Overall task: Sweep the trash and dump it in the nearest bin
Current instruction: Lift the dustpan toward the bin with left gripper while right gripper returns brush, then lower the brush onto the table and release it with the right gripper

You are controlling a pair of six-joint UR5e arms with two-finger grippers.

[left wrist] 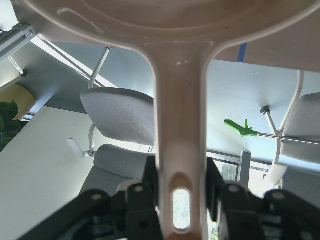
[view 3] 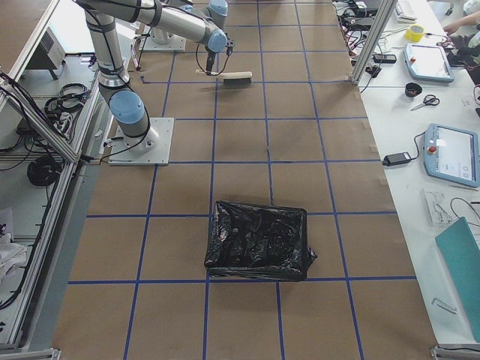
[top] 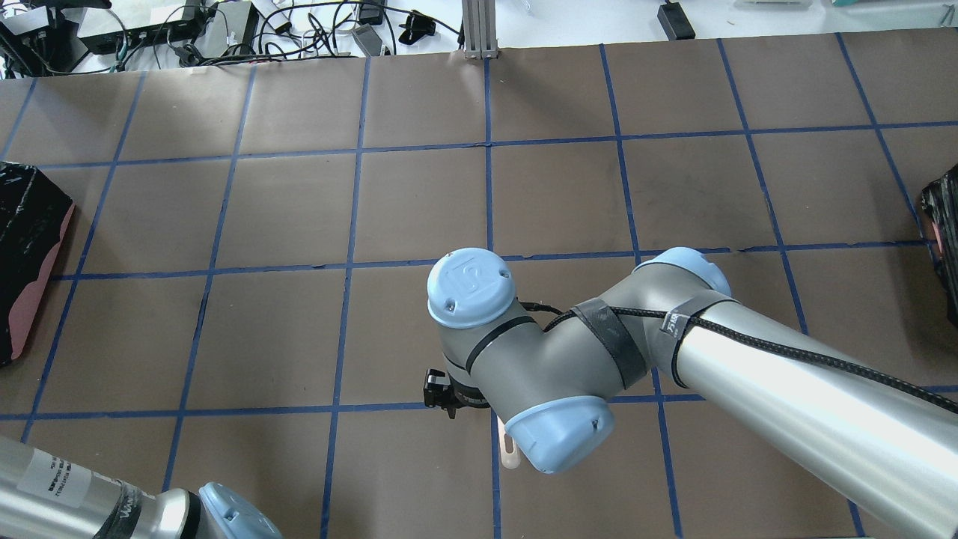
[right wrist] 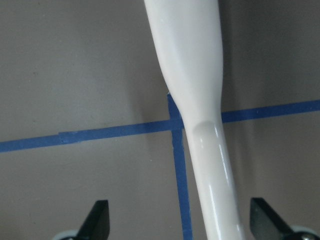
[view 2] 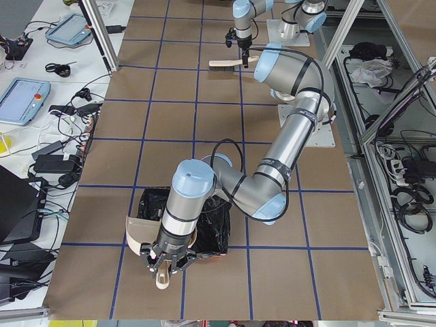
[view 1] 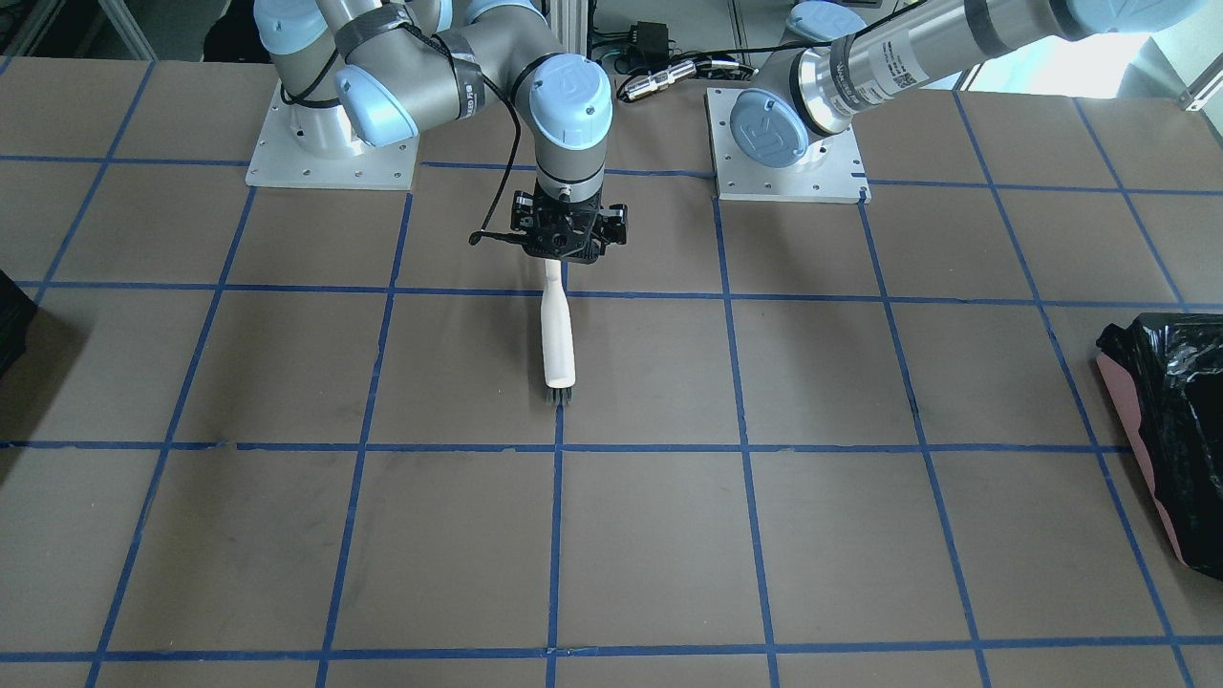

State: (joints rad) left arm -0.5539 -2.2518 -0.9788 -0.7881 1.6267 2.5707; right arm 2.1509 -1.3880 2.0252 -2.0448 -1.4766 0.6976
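Observation:
My left gripper (view 2: 165, 266) is shut on the handle of the white dustpan (view 2: 137, 233). It holds the pan tipped up at the near end of the salmon-pink bin (view 2: 212, 225) with its black bag. The left wrist view shows that handle (left wrist: 180, 150) clamped between the fingers. My right gripper (view 1: 564, 256) is opening around the end of the white brush (view 1: 556, 334), whose bristles point down at the table's middle. The brush handle (right wrist: 200, 100) runs over a blue tape crossing. The trash pieces show in no view. The bin (view 1: 1132, 411) also appears at the table's end.
A bin with a glossy black bag (view 3: 259, 240) stands at the table's opposite end, on my right side, and shows as a black container (top: 944, 247) at the edge of the overhead view. Blue tape lines grid the brown table (view 1: 669, 535). The right arm's wrist (top: 524, 359) hides most of the brush from overhead.

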